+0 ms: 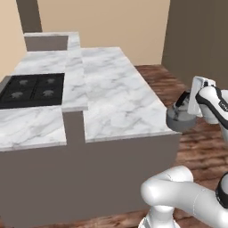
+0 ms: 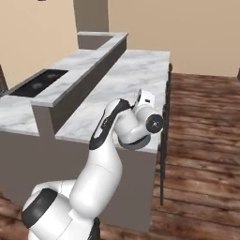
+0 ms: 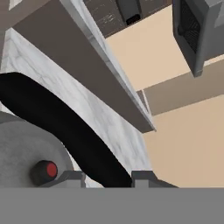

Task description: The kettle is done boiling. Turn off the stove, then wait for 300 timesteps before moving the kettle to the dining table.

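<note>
Room: marble dining table is filling mid-frame; stove sitting bare at left.
Kettle: I'm carrying it off the table's right edge.
Gripper: closing tight on the black handle, keeping the kettle hanging level.

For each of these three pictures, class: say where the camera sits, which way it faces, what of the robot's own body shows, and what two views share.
Left base view: behind the arm on its left, looking forward and down over the stove and dining table; the arm rises at lower right, carrying the kettle.
Right base view: behind on the right, same island; white arm at lower left.
Hand view: on the hand, looking along the gripper, shut on the kettle's black handle; its fingertips show.
Shared: both base views show stove and table.
</note>
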